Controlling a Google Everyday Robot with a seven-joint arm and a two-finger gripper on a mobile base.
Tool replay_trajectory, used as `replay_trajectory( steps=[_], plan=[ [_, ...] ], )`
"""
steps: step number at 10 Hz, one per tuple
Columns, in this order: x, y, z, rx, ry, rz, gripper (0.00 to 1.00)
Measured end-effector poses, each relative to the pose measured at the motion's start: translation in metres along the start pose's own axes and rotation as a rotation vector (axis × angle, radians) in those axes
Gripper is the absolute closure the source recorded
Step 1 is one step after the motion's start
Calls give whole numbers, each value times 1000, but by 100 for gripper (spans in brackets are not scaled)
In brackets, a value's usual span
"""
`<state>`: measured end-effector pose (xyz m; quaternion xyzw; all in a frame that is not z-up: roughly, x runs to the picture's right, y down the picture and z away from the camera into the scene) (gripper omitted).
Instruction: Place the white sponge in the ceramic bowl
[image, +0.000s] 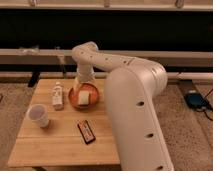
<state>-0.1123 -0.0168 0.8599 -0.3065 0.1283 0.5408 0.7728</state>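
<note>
The white sponge lies in the ceramic bowl (placing looks done); my gripper hangs just above it, so only backing away remains.

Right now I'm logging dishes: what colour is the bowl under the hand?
Orange-brown ceramic bowl, white sponge inside, hand just above; camera view.

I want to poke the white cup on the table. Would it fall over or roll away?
The white cup stands upright on the wooden table and looks small and light, so a poke would probably slide or tip it. Once on its side, its round wall would likely roll. The pincer is over at the ceramic bowl, away from it.
</note>
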Motion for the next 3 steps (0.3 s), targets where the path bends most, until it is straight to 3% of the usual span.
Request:
replay_trajectory(
  steps=[2, 3],
  plan=[
    [2, -14, -8, 5, -14, 16, 20],
    [1, -10, -8, 1, -16, 11, 20]
  ],
)
